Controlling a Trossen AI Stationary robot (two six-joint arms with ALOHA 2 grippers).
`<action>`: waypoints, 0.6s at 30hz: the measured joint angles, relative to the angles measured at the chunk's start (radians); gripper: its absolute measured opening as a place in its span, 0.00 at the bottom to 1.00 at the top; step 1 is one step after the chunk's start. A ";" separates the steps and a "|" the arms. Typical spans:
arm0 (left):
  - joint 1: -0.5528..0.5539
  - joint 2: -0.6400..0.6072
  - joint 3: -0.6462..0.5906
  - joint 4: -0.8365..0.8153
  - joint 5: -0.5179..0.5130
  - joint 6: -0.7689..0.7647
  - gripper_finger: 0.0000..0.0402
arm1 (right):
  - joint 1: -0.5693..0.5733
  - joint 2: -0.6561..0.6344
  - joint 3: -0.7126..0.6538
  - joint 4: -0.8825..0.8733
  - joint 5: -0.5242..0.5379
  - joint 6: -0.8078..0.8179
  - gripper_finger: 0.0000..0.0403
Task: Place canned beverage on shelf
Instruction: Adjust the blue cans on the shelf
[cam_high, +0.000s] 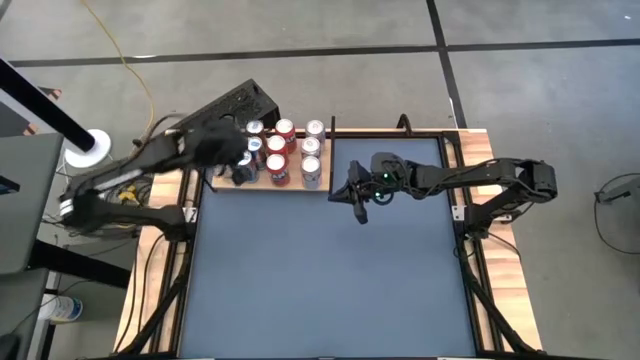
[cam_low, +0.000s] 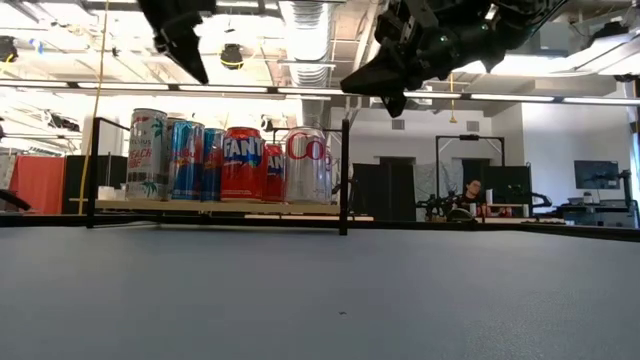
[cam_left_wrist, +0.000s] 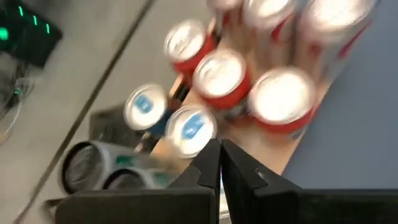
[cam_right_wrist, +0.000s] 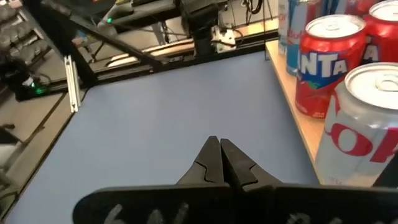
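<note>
Both my end effectors are empty and pressed together: the left end effector (cam_high: 243, 172) hangs over the near-left corner of the shelf (cam_high: 291, 184), the right end effector (cam_high: 360, 213) hovers above the blue tabletop (cam_high: 330, 280) just beside the shelf's right edge. The cans (cam_high: 284, 150) stand upright on the shelf in a tight cluster, tops up. I judge them rigid-walled but dentable, smooth and a bit slippery, fairly heavy if full (I can't tell whether they are). The place to take one is mid-body, fingers across the round wall. The silver can (cam_right_wrist: 367, 124) and the red Fanta can (cam_right_wrist: 326, 62) sit nearest my right side, with a clear gap between them. No can lies on the tabletop itself.
</note>
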 joint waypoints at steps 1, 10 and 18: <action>0.023 0.058 0.059 -0.059 0.000 0.021 0.00 | 0.004 0.000 0.000 -0.010 0.000 -0.012 0.00; 0.131 0.357 0.450 -0.414 0.232 0.015 0.20 | 0.033 -0.001 0.000 -0.161 -0.005 -0.115 0.00; 0.170 0.432 0.466 -0.550 0.239 -0.044 0.52 | 0.032 -0.001 0.000 -0.241 -0.005 -0.184 0.00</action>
